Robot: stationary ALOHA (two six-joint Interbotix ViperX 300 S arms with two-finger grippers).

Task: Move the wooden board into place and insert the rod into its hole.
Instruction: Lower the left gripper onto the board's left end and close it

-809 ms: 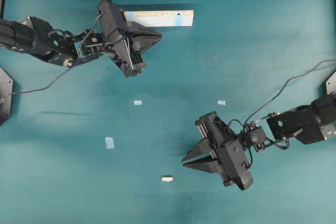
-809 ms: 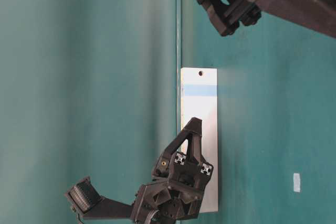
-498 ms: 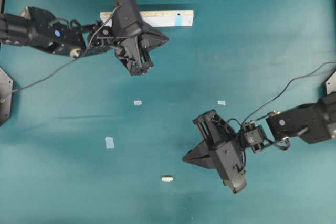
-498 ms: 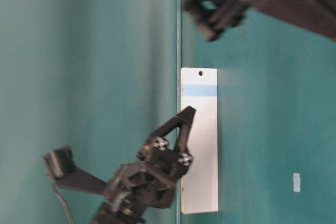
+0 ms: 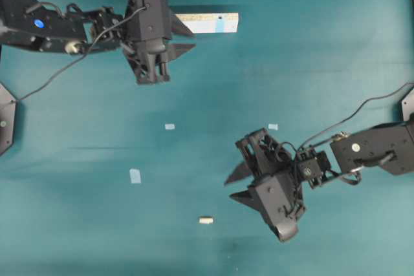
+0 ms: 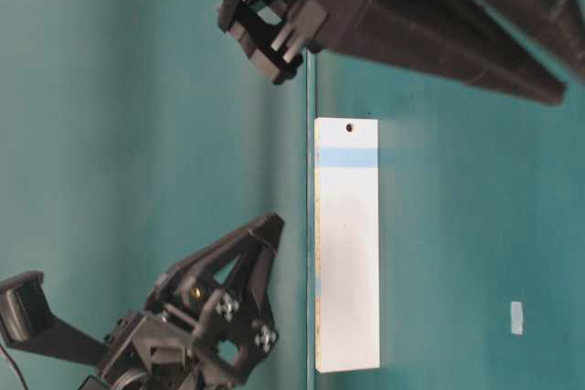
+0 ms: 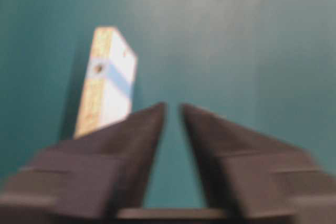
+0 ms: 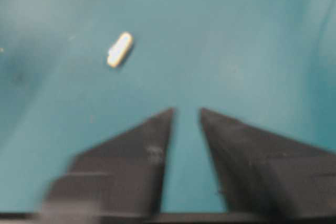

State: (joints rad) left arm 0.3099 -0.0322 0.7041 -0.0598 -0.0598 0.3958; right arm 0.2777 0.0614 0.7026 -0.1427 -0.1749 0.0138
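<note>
1. My left claw [image 5: 183,38] stands open with nothing between its fingers; the gap shows plainly in the left wrist view, where bare teal surface [image 5: 310,63] fills it.
2. The wooden board [image 5: 207,22] lies just beyond my left claw's upper finger, running away from it toward the right of the overhead view. From above, that finger overlaps the board's near end; the lower finger sits clear of the board's long edge.
3. In the table-level view the left claw [image 6: 270,235] stands beside the board's long edge with a narrow strip of surface between them; I cannot tell whether a fingertip touches it.
4. The hole [image 7: 97,68] sits at the board's far end from my left claw, on the speckled edge face, just beside the light-blue patch [image 5: 222,24].
5. My right claw [image 5: 233,187] is open too and holds nothing.
6. The rod [image 5: 206,220] lies flat on the surface ahead of my right claw and off to one side, apart from both fingertips, with open surface all around it.
7. Small pale-blue tape squares [image 5: 135,175] lie scattered between the two claws, well apart from board and rod.
</note>
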